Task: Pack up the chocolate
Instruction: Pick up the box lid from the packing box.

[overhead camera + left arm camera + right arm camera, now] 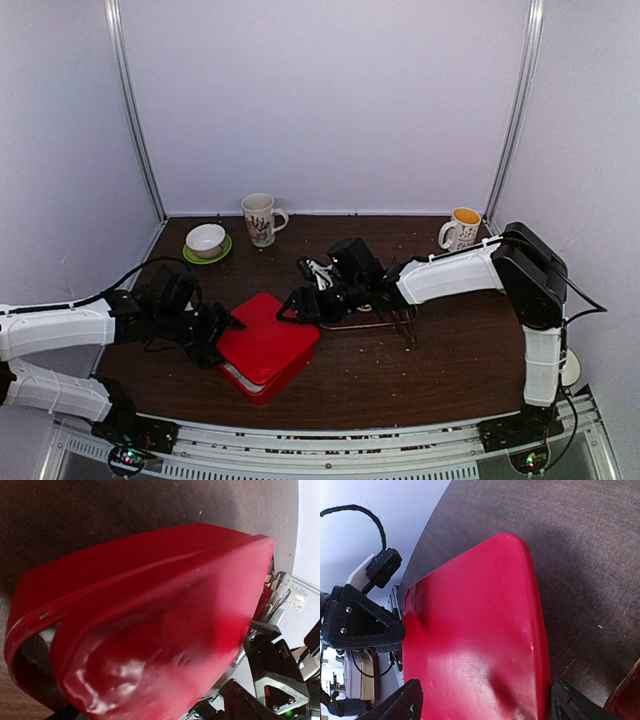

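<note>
Cataloguing one dark wood-grain bench, crumb-speckled, inside plain white walls.
One glossy red box, round-cornered (chocolate unseen, whereabouts untellable); patterned mug; yellow-lined mug; white bowl on green saucer. Spread wide at the box's edges: left gripper, right gripper.

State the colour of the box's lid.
The lid is glossy red; the right wrist view shows it best.
</note>
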Robot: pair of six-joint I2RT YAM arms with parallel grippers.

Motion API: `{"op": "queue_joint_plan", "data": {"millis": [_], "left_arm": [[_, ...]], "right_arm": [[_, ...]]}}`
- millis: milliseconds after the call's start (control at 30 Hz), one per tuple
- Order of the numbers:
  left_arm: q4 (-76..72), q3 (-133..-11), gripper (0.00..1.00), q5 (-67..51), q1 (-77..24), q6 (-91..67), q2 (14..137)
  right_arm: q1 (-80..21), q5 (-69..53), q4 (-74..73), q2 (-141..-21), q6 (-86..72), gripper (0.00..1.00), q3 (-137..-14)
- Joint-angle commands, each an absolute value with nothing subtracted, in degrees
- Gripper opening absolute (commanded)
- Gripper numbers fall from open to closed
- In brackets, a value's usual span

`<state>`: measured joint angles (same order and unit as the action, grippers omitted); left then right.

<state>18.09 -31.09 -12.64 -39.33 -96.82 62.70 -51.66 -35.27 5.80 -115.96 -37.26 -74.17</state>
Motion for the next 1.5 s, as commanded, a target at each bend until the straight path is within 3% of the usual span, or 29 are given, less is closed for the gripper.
{"op": "queue_joint_plan", "data": {"millis": [0, 267, 467, 767, 1033, 1467], "left_arm": [[12.0, -30.2, 0.84, -11.5, -39.6, -96.2, 63.3], [6.5, -28.8, 0.85, -10.7, -39.6, -93.0, 62.5], [4.1, -27.9, 0.77, -10.3, -39.6, -92.1, 61.0], [6.4, -28.6, 0.52, -8.9, -39.6, -91.1, 58.6], [9.7, -31.9, 0.14, -7.2, -39.6, -87.5, 56.7], [2.1, -36.0, 0.12, -5.4, -39.6, -82.9, 57.8]], "right_arm": [[-52.8, -37.9, 7.2, -116.9, -36.5, 0.88, -76.2], [-53.3, -39.3, 7.6, -117.2, -36.1, 0.87, -76.7], [-53.6, -40.6, 8.4, -117.0, -35.9, 0.86, -76.8], [-53.6, -40.1, 8.9, -116.2, -35.6, 0.84, -76.3], [-52.9, -36.5, 10.0, -113.7, -35.1, 0.84, -74.0], [-48.0, -28.6, 12.3, -102.8, -31.4, 0.84, -66.2]]}}
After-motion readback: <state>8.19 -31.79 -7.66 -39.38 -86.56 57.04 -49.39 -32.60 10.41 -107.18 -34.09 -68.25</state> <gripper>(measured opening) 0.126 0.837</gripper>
